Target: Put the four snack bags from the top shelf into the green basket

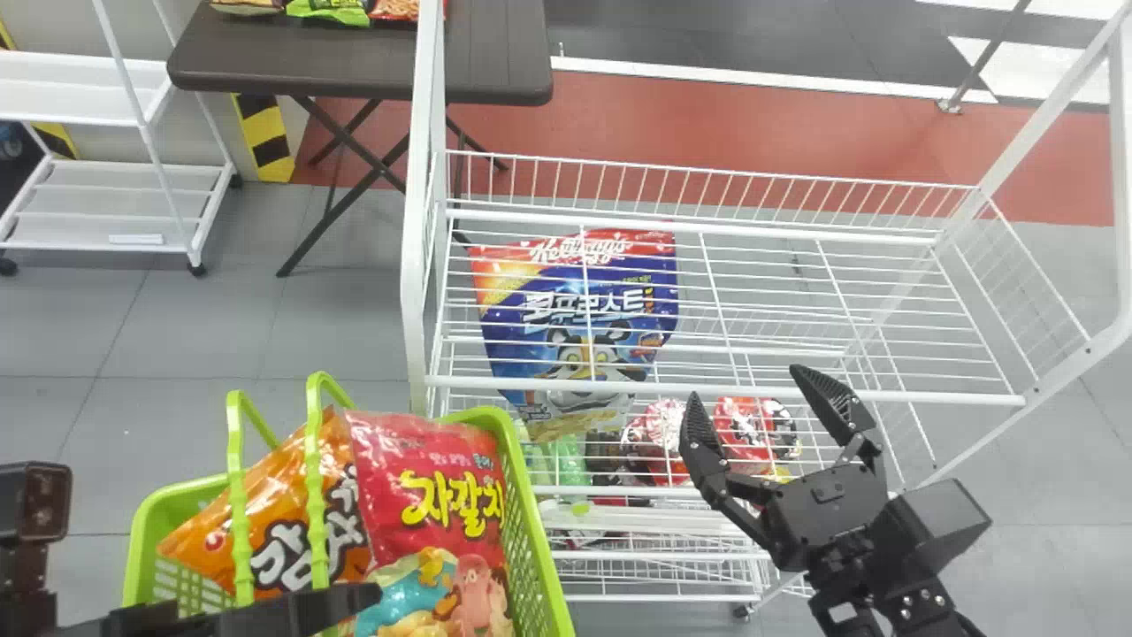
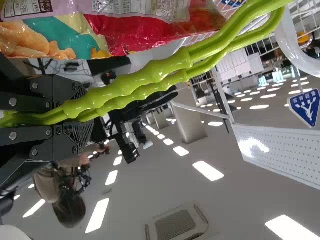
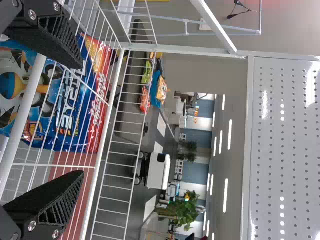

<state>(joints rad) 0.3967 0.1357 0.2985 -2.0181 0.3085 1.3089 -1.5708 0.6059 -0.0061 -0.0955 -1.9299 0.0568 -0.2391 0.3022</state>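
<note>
Shining orange and red, bags [image 1: 438, 504] sit in the green basket [image 1: 541, 540]; left gripper [image 1: 332, 607] clasps its handles [image 1: 314, 460], right gripper [image 1: 747, 387] gapes.

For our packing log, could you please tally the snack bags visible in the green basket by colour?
Visible in the green basket:
Orange bag: 1
Red bag: 1
Total: 2

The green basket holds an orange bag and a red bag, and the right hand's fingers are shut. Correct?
Not quite: the fingers of the right hand are spread apart, not shut, as the head view shows. The green basket does hold an orange bag and a red bag.
</note>
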